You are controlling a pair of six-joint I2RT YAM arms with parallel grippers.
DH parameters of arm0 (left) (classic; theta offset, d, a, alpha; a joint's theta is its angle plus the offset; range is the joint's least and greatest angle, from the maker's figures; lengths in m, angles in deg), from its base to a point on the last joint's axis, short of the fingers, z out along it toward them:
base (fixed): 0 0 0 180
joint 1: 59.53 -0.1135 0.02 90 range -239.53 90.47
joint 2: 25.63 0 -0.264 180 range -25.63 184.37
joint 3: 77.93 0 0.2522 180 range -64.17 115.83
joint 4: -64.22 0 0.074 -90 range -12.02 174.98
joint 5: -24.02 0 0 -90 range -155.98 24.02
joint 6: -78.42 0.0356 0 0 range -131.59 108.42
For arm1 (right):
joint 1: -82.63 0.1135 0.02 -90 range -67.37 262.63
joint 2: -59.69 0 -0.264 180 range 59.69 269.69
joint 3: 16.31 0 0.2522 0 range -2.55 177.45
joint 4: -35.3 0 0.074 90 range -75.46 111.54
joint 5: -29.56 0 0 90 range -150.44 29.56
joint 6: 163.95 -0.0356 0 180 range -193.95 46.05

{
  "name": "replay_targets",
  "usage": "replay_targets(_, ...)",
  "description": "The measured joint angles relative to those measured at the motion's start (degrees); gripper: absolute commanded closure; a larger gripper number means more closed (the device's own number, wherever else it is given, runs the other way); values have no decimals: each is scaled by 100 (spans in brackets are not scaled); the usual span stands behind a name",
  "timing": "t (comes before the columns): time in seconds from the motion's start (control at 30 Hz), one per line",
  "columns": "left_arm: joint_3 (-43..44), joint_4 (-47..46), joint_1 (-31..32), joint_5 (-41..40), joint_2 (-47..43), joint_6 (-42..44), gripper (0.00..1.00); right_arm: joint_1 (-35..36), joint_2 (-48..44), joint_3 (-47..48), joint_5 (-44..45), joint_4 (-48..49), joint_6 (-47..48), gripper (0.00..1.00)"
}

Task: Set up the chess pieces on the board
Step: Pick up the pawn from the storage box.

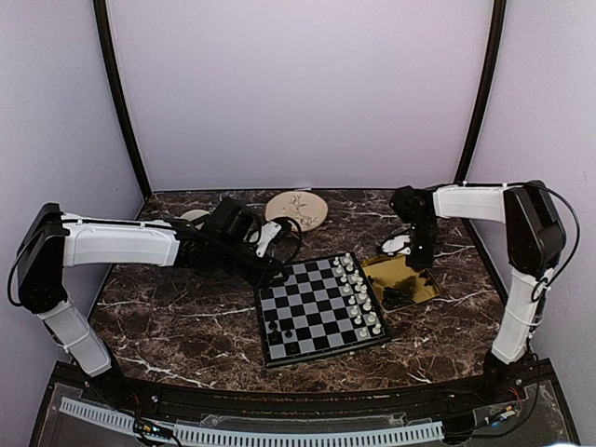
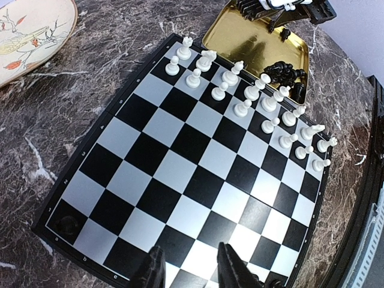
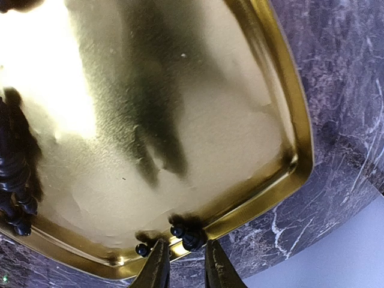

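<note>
Chess pieces (image 2: 285, 73), the black ones, are mostly lying heaped in a corner of the yellow tray (image 3: 300, 138) just beside the board (image 1: 307, 303). Only a few are standing on the board, along the side away from the tray.

You are working the right gripper (image 3: 183, 259) low inside the tray, against its wall, where one small black piece (image 3: 187, 235) is sitting right at the fingertips. The jaws are standing narrow with a slim gap. I cannot tell from the wrist view whether they are pinching that piece or only bracketing it.

To do this pick well:
- Be centring the piece between the pads and taking it by its body, since the wall is crowding it from behind.
- Another loose piece (image 3: 142, 249) is lying just beside one finger, so be closing slowly to avoid flicking it.
- Be lifting straight up until you are clearing the rim before you swing across.

The white pieces (image 2: 243, 108) are lining the board's tray side, so you are probably going to need height over them.

The left gripper (image 2: 189, 264) is hovering over the opposite edge, fingers moderately apart with nothing between them. That looks like black's side, so be minding that arm as you come across.
</note>
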Motion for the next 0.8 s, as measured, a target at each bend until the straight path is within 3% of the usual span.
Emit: replay_targets(0.8,-146,-61,0,-37,-168,-103,68,7,463,-87,688,-42,452,84)
